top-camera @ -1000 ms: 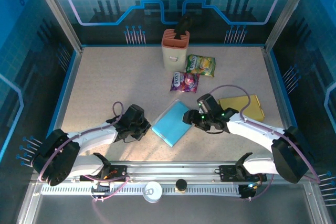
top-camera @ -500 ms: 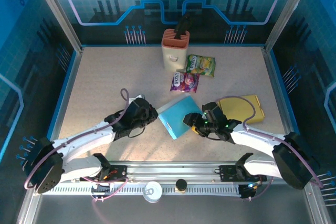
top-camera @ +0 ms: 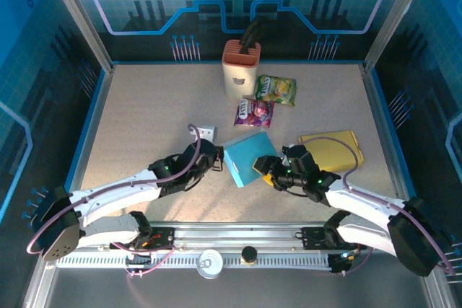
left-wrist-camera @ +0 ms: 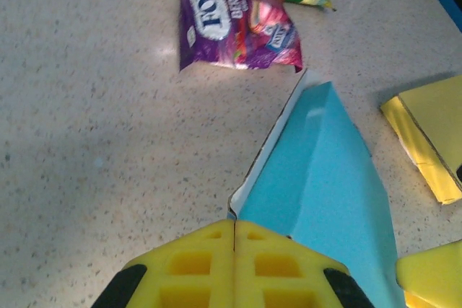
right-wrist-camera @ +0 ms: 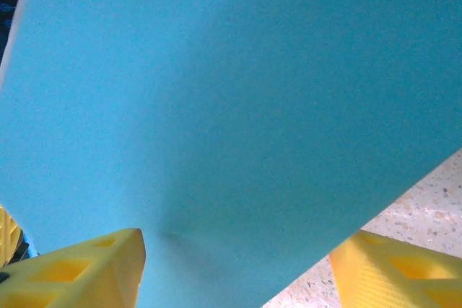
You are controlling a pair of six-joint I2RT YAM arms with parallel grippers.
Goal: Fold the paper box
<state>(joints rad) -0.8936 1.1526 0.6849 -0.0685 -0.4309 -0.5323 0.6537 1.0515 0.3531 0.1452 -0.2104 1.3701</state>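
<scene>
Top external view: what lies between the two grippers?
In that view the blue paper box lies between them: the left gripper pinches one corner with shut jaws, and the right gripper has open jaws at the opposite edge.

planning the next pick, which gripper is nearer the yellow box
Right. The right gripper straddles the blue paper box just left of the yellow box; the left gripper is past it, farther left.

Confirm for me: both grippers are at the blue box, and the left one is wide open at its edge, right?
Not quite. The left gripper is shut, not wide open: the left wrist view shows its fingers pressed together at the edge of the blue box. The right gripper is at the box too.
</scene>
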